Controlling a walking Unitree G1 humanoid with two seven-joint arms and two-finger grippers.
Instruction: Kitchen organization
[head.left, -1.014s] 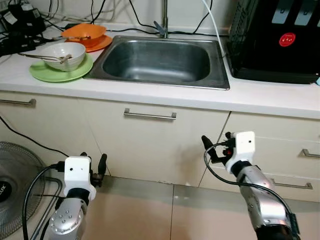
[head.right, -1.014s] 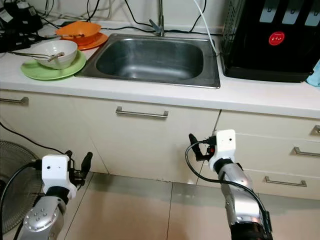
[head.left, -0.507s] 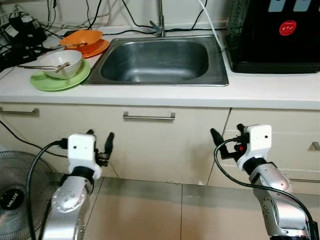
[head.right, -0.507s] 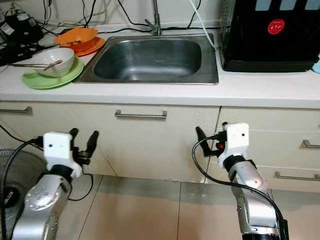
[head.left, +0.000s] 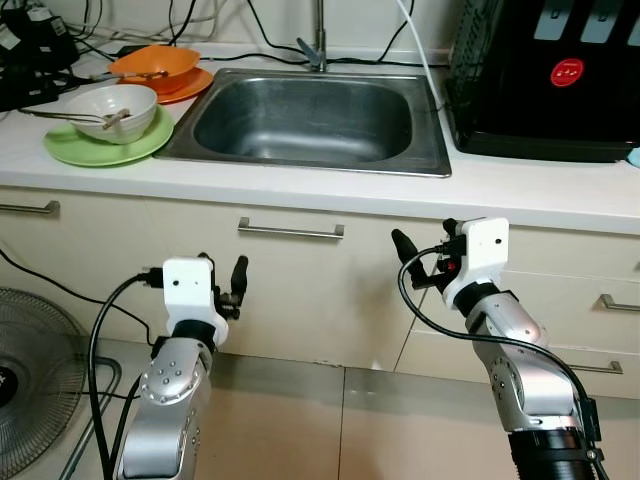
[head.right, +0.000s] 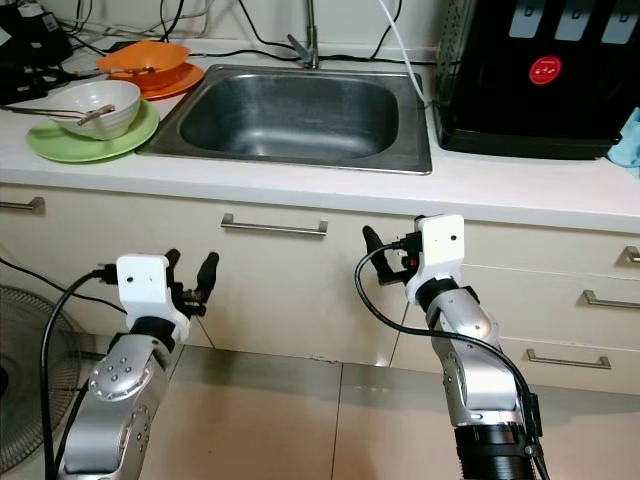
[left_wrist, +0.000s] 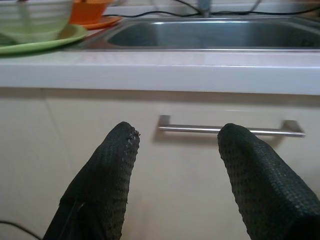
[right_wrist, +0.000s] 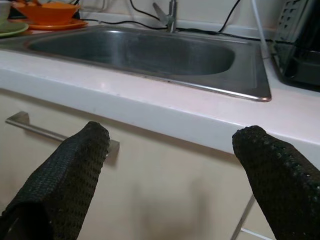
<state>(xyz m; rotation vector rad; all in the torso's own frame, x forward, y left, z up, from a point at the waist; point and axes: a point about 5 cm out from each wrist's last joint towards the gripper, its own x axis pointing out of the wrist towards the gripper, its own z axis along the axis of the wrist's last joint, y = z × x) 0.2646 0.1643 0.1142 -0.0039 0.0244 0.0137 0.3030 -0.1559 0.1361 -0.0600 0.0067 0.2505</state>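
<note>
A steel sink (head.left: 310, 115) is set into the white countertop (head.left: 520, 190), with a tap (head.left: 318, 50) behind it. Left of the sink, a white bowl (head.left: 116, 108) holding utensils rests on a green plate (head.left: 75, 152). Behind that, an orange bowl (head.left: 155, 64) sits on an orange plate (head.left: 190, 88). My left gripper (head.left: 222, 272) is open and empty, held low before the cabinet front under the sink. My right gripper (head.left: 425, 240) is also open and empty, just below the counter edge at the sink's right corner. The left wrist view looks between open fingertips (left_wrist: 120, 145) at the cabinet handle (left_wrist: 230, 129).
A black appliance (head.left: 545, 75) stands on the counter at the right. Cables and a dark device (head.left: 30, 75) clutter the back left. A drawer stack with handles (head.left: 620, 302) is at the right. A floor fan (head.left: 30, 400) stands on the tiled floor at the left.
Both arms have risen and come closer to the cabinet front. The camera has shifted too. Both grippers stay open and empty.
</note>
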